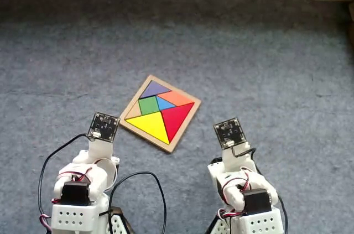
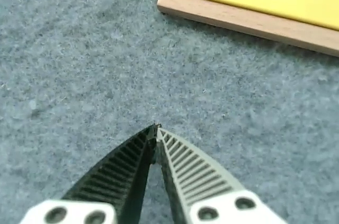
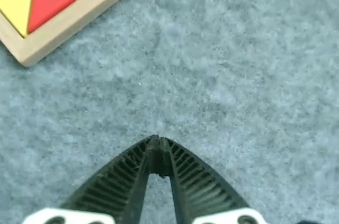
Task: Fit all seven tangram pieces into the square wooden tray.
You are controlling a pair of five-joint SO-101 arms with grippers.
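High view: square wooden tray (image 1: 185, 127) lying cornerwise on grey felt worktop (image 1: 265, 51), just ahead of both arms. Filled edge to edge: large yellow triangle (image 1: 150, 124), large red triangle (image 1: 177, 117), green square (image 1: 147, 105), small blue triangle (image 1: 164, 103), orange piece (image 1: 176, 97), purple piece (image 1: 156, 88), pale wood-toned triangle (image 1: 133, 112). Left pincer (image 2: 157, 128) pressed together, empty, near tray rim; right pincer (image 3: 159, 142) likewise together, empty, near tray corner. Probably finished. Best now: hold clear of rim, no nudging; check flush seating.
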